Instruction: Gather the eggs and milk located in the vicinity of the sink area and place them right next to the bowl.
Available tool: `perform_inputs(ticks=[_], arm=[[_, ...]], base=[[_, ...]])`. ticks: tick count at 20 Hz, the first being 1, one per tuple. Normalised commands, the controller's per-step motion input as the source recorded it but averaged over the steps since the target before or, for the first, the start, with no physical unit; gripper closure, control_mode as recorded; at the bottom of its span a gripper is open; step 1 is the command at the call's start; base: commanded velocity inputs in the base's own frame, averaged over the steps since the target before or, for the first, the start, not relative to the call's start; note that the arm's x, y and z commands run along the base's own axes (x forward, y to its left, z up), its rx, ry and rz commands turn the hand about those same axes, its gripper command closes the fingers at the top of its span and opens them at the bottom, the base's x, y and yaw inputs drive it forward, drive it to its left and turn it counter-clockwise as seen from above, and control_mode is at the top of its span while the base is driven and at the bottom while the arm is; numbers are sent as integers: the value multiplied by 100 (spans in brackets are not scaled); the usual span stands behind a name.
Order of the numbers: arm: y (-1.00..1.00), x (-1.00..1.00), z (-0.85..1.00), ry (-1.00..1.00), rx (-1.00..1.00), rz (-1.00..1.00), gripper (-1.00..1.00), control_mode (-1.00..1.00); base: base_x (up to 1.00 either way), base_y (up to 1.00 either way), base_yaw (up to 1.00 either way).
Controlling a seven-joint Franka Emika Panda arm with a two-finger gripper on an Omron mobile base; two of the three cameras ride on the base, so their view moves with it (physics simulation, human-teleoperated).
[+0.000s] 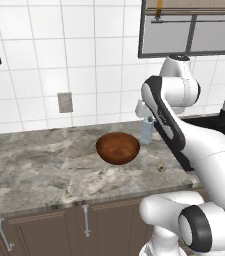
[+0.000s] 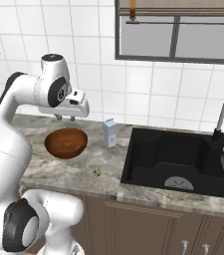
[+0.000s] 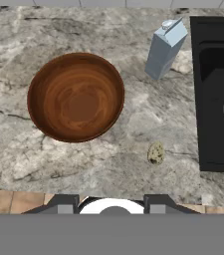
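Claw (image 2: 65, 118): spread open, empty, high over the bowl (image 3: 75, 96).
Milk (image 3: 165, 49): upright between bowl and sink (image 2: 175, 159), awaiting pickup.
Egg (image 3: 156, 152): loose near the counter edge.

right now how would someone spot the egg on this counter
Start at the black sink and move onto the marble counter on its bowl side. Between the sink's near corner and the wooden bowl lies the egg, a tiny pale speckled oval, far smaller than the upright milk carton behind it.
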Motion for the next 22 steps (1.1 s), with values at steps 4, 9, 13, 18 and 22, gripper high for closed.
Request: perform_inputs(ticks=[4, 9, 13, 18, 22], arm=[[-4, -7, -9, 0, 0, 0, -100, -100], [-15, -16, -27, 0, 0, 0, -100, -100], [-25, -16, -24, 0, 0, 0, -100, -100], [-26, -14, -21, -2, 0, 0, -100, -100], [-23, -11, -24, 0, 0, 0, -100, -100]], base=[[0, 0, 0], [0, 0, 0], [0, 0, 0], [0, 0, 0], [0, 0, 0]])
